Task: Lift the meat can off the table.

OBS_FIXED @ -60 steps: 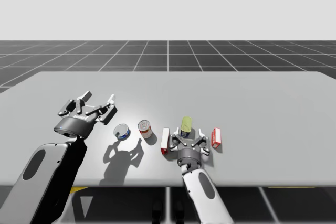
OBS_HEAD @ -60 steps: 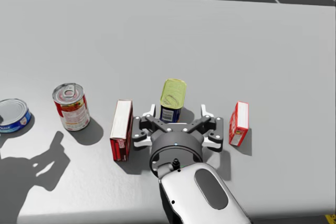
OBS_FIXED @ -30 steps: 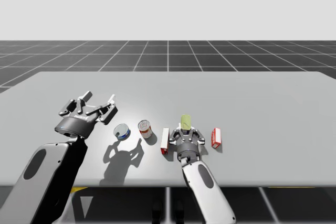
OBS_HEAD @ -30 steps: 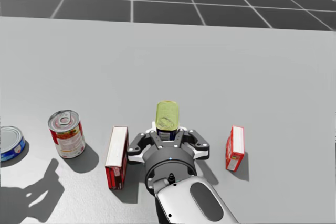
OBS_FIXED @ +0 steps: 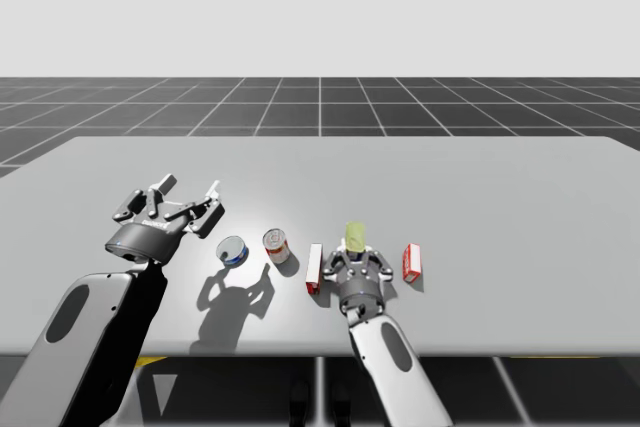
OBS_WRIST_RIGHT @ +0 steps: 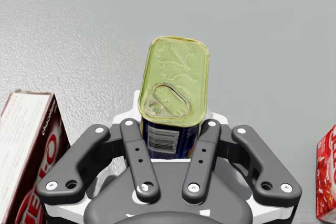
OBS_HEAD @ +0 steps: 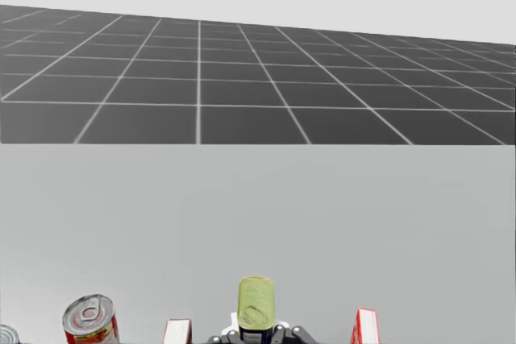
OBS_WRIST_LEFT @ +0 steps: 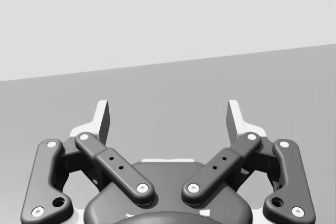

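The meat can point(OBS_WRIST_RIGHT: 176, 85) is a blue rectangular tin with a yellow-green pull-tab lid. It stands upright between the fingers of my right gripper point(OBS_WRIST_RIGHT: 173, 125), which is shut on its lower body from both sides. In the high view the can point(OBS_FIXED: 354, 238) rises just ahead of that right gripper point(OBS_FIXED: 355, 262), near the table's front edge. The head view shows the can point(OBS_HEAD: 255, 302) at its lower edge. My left gripper point(OBS_FIXED: 187, 189) hovers open above the table at the left, and nothing lies between its fingers point(OBS_WRIST_LEFT: 102, 119).
A dark red box point(OBS_FIXED: 314, 268) stands close on the can's left and a red box point(OBS_FIXED: 411, 262) on its right. Further left are a red-and-white round can point(OBS_FIXED: 277, 245) and a low blue can point(OBS_FIXED: 232, 250). The grey table point(OBS_FIXED: 450, 187) stretches beyond.
My right gripper's fingers have shut on the meat can. My head has turned upward, so the objects now sit at the head view's bottom edge. The left arm has not moved.
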